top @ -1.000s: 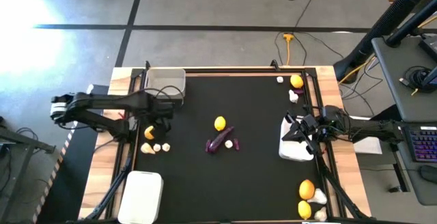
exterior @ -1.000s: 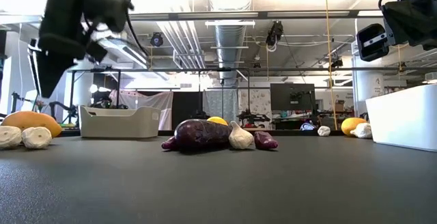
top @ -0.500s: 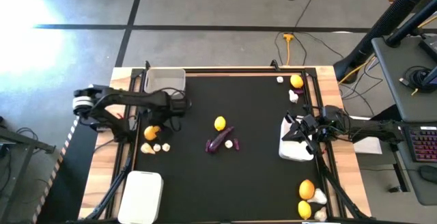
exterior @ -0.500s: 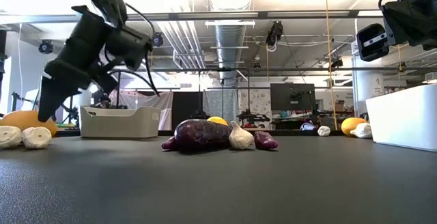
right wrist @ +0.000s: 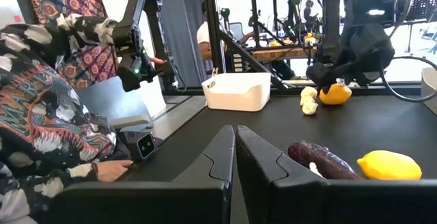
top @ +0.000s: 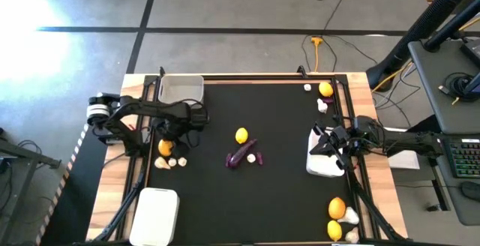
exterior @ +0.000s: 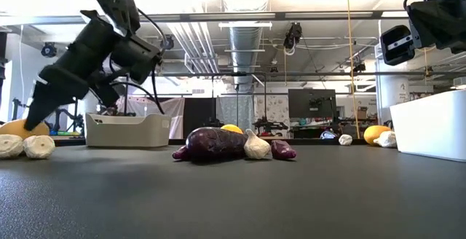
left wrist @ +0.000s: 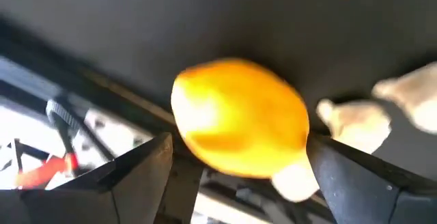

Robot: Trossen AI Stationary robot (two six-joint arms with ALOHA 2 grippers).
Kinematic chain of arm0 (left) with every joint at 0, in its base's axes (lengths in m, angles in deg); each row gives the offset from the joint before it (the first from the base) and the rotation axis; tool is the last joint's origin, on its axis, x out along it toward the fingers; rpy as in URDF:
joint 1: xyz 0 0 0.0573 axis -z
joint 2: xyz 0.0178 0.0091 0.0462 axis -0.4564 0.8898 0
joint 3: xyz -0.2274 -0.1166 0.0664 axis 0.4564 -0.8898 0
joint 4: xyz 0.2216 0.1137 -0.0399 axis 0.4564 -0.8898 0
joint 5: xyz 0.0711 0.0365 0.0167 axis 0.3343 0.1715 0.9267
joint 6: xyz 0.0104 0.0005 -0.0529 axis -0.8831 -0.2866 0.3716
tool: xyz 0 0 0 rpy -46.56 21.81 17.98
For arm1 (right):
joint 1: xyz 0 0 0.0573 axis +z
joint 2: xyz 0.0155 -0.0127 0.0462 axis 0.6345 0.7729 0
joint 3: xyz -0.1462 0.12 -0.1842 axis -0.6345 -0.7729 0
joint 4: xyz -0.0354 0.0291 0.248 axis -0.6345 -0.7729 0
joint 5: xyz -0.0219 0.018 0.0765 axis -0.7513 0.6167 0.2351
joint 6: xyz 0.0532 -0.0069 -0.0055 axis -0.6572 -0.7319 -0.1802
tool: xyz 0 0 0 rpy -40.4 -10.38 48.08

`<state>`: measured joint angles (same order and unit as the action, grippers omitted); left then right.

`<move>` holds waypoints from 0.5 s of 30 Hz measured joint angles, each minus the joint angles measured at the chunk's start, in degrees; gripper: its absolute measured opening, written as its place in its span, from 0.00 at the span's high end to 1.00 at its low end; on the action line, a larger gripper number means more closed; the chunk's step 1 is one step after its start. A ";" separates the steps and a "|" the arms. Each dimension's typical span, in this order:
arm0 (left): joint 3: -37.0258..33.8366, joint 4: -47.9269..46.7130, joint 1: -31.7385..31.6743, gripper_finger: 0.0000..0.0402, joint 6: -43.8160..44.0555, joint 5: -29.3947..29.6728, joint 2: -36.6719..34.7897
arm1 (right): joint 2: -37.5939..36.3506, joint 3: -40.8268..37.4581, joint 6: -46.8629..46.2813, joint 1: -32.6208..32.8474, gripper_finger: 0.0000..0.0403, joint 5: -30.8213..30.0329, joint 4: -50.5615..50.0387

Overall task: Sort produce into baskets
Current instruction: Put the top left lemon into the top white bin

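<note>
Left gripper (top: 166,142) at 9 o'clock, fingers (left wrist: 130,176) spread either side of an orange citrus (left wrist: 239,118), not clamped; two garlic bulbs (top: 178,161) just beside it. Tray (top: 181,88) at 11, tray (top: 154,214) at 7. Centre: lemon (top: 241,135), eggplant (top: 241,154). Right gripper (right wrist: 235,149) at 3 over third tray (top: 324,163), fingers together, holding nothing.

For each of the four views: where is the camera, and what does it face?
High: overhead, straight down; both arms, three baskets.
Low: table height, level across; left claw descending.
Left wrist: on left arm, facing an orange citrus between open fingers.
Right wrist: on right arm, across the table past its shut claw.
Shared: high and left wrist both show that citrus.
</note>
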<state>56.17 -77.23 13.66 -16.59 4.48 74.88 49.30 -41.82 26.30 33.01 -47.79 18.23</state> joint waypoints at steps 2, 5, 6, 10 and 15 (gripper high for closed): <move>0.00 -1.90 0.26 0.20 0.85 0.00 -0.75 | 0.00 0.00 0.00 -0.01 0.97 0.00 0.00; 0.00 -3.10 0.43 0.20 3.75 0.00 -2.58 | 0.00 0.00 0.00 -0.02 0.97 0.00 0.00; 0.00 -3.39 0.43 0.20 5.87 0.00 -3.10 | 0.00 -0.01 0.00 -0.02 0.97 0.00 0.00; -0.16 -3.89 0.43 0.20 11.38 -0.29 -4.42 | 0.00 -0.01 0.00 -0.01 0.97 0.00 0.00; -1.39 2.01 0.43 0.20 14.04 -1.40 -5.84 | 0.00 0.00 0.00 -0.02 0.97 0.00 0.00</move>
<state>54.78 -75.22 14.09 -2.55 3.08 69.05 49.30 -41.82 26.29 32.99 -47.79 18.23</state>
